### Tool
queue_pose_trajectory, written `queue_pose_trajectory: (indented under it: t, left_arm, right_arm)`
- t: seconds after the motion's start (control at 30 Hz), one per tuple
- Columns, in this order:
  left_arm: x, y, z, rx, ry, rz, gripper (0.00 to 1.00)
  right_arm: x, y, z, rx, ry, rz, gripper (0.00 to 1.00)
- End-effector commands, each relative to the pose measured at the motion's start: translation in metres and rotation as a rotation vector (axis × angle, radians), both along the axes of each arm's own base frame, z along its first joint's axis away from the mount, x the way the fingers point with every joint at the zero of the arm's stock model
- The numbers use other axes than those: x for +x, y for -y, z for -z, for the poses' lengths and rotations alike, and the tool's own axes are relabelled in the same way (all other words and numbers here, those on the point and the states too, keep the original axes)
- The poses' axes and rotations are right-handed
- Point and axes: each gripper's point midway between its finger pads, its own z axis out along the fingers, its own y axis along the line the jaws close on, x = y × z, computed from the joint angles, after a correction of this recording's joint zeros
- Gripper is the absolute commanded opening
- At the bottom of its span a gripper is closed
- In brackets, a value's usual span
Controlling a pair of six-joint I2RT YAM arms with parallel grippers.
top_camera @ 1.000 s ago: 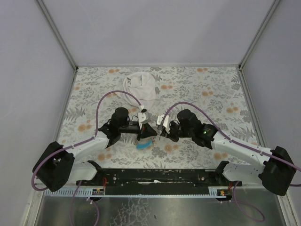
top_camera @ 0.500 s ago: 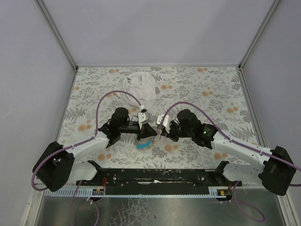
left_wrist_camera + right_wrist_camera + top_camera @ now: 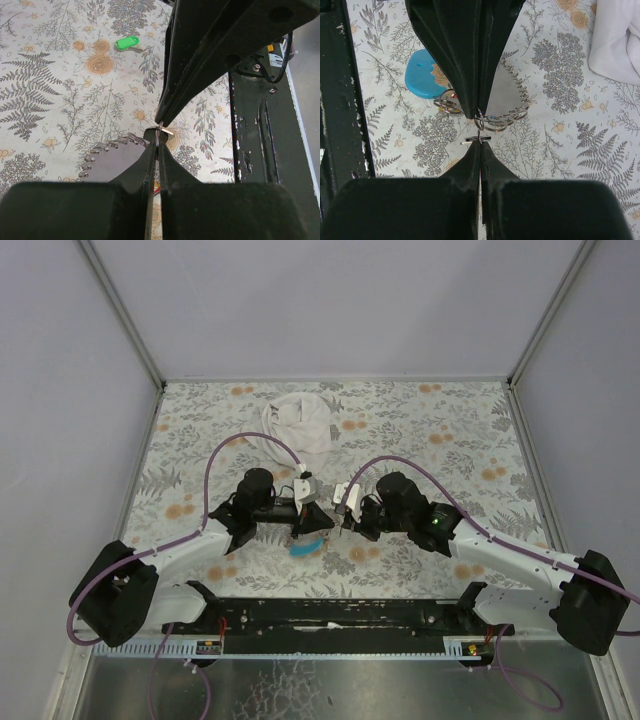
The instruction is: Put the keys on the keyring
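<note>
In the right wrist view the right gripper (image 3: 480,144) comes up from the bottom of the frame with its jaws pressed together. A thin metal bar (image 3: 476,139) lies crosswise right at their tips; whether it is pinched there or only touching, and whether it belongs to a key, cannot be told.

Directly above, tip to tip with it, the left gripper (image 3: 475,116) reaches down from the top edge, also closed. It is clamped on the keyring (image 3: 491,122), whose wire loops fan out to the right of the fingertips, just above the bar. From the ring a grey strap (image 3: 507,97) with a stitched edge curves up and to the right. A light-blue piece (image 3: 422,79) lies left of the black fingers, and a second small cluster of rings sits just below it — too tangled to read.

The white cloth (image 3: 620,40) fills the upper right corner of that view, well apart from the grippers.

In the left wrist view one green key (image 3: 128,43) lies flat on the floral table (image 3: 450,440) in the upper left of the frame, well away from the meeting fingertips. The black rail (image 3: 255,130) runs down the right side. From above, both arms meet at the centre of the frame — the blue piece just below the left fingers.
</note>
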Motion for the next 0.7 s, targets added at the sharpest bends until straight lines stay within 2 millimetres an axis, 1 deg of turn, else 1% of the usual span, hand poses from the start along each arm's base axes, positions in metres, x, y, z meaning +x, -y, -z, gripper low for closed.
queue_pose_trajectory:
  t: [0.0,0.37,0.67]
  left_arm:
    - [0.0020,0.0071,-0.0219,-0.062,0.084,0.033,0.00]
    - [-0.0003,0.0071,-0.0223,-0.064,0.083,0.045,0.00]
    - [-0.0022,0.0086,-0.0217,-0.064,0.079,0.058,0.00]
  right_arm:
    - [0.0085,-0.0119,-0.0241,0.066,0.035,0.010,0.00]
    - [0.0122,-0.0117,-0.0251,0.073,0.037,0.035,0.00]
    - [0.0107,-0.0180,-0.0291,0.104,0.026,0.022,0.00]
